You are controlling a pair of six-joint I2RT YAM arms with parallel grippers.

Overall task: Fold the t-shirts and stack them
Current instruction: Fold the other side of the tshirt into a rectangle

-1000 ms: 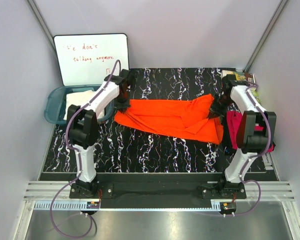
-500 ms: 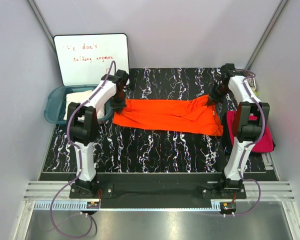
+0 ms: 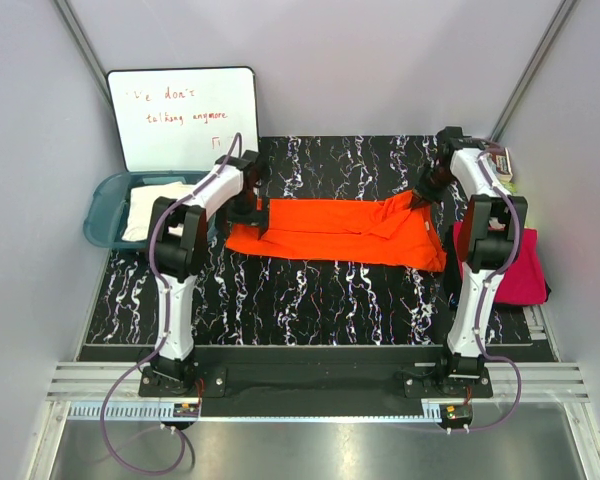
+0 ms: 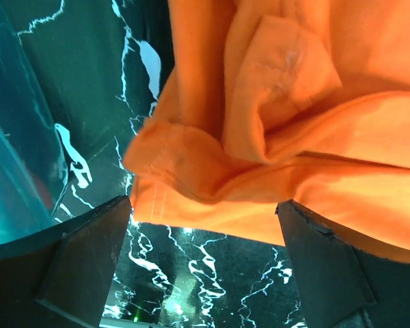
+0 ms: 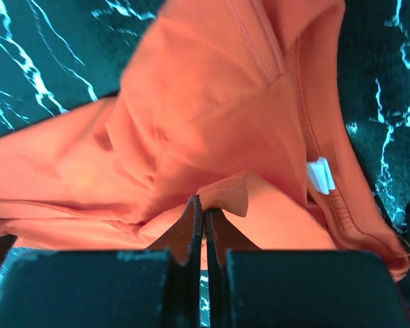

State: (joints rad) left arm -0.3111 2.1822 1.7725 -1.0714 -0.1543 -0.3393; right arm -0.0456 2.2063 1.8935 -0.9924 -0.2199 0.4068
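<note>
The orange t-shirt [image 3: 335, 232] lies stretched sideways across the middle of the black marbled table. My left gripper [image 3: 252, 212] stands open over its left end. In the left wrist view the bunched hem [image 4: 191, 171] lies just beyond the wide-apart fingers [image 4: 82, 260], with nothing between them. My right gripper [image 3: 420, 197] is shut on a folded corner of orange cloth [image 5: 225, 195] at the shirt's right end, near a white label [image 5: 320, 174]. The magenta t-shirt [image 3: 520, 280] lies at the right edge behind the right arm. The cream t-shirt [image 3: 145, 210] sits in the tub.
A teal plastic tub [image 3: 100, 215] stands at the left edge, close to my left gripper and showing in the left wrist view [image 4: 14, 137]. A whiteboard [image 3: 183, 115] leans on the back wall. Booklets [image 3: 502, 160] lie at the back right corner.
My left gripper has opened and let go of the shirt's left end. My right arm drew the orange shirt's right end farther back over the last second.
</note>
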